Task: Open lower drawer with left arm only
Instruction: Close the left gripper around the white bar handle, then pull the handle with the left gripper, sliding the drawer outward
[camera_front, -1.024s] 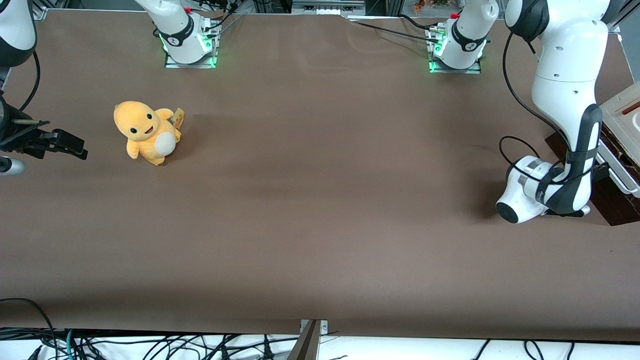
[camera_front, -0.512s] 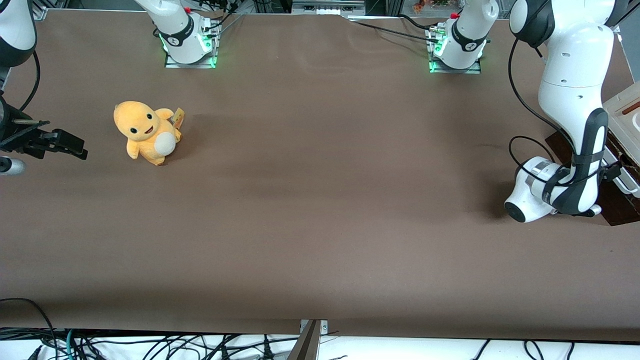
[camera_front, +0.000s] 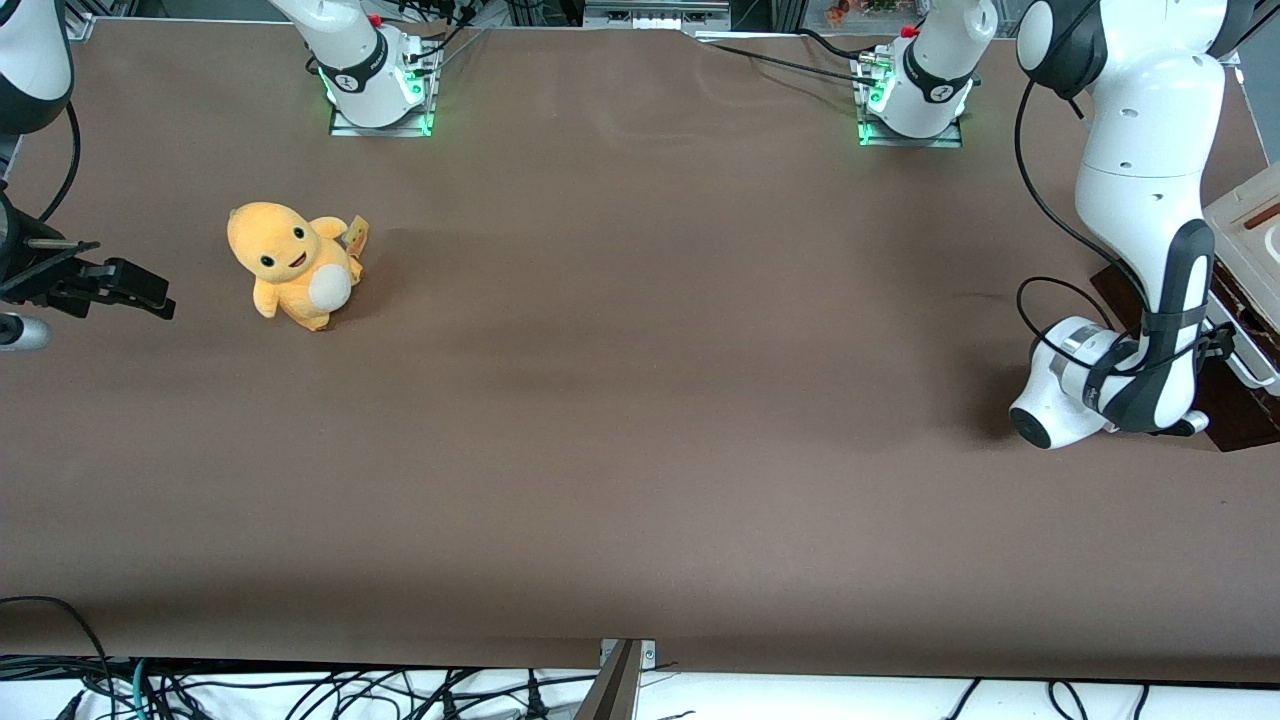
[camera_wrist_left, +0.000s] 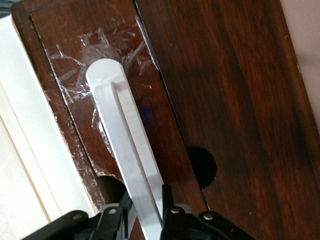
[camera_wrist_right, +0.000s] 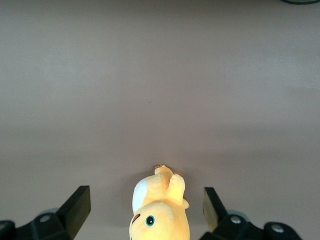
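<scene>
Left wrist view, nearest first: the gripper (camera_wrist_left: 146, 220) straddles the long white bar handle (camera_wrist_left: 125, 150), its black fingers (camera_wrist_left: 172, 212) lying on either side of the bar. The jaws look pressed onto the handle, pinching it near one end, though the contact itself is partly out of frame. The handle is fixed to the dark brown front of the lower drawer (camera_wrist_left: 165, 125), where crinkled clear tape (camera_wrist_left: 75, 80) surrounds its rounded end. Beside the drawer front runs a cream-white panel (camera_wrist_left: 30, 150).

Front view: the left arm (camera_front: 1150, 200) reaches down at the working arm's end of the desk (camera_front: 640, 400), its hand low against the drawer unit (camera_front: 1245, 300), of which only an edge shows. An orange plush toy (camera_front: 293, 265) sits well apart, toward the parked arm's end.

Judgement of the step in hand — the grasp seems made and the pull is due. It should be done straight along the drawer's travel, level and slow; an off-axis tug could let the smooth bar slip from the jaws or bind the drawer.
</scene>
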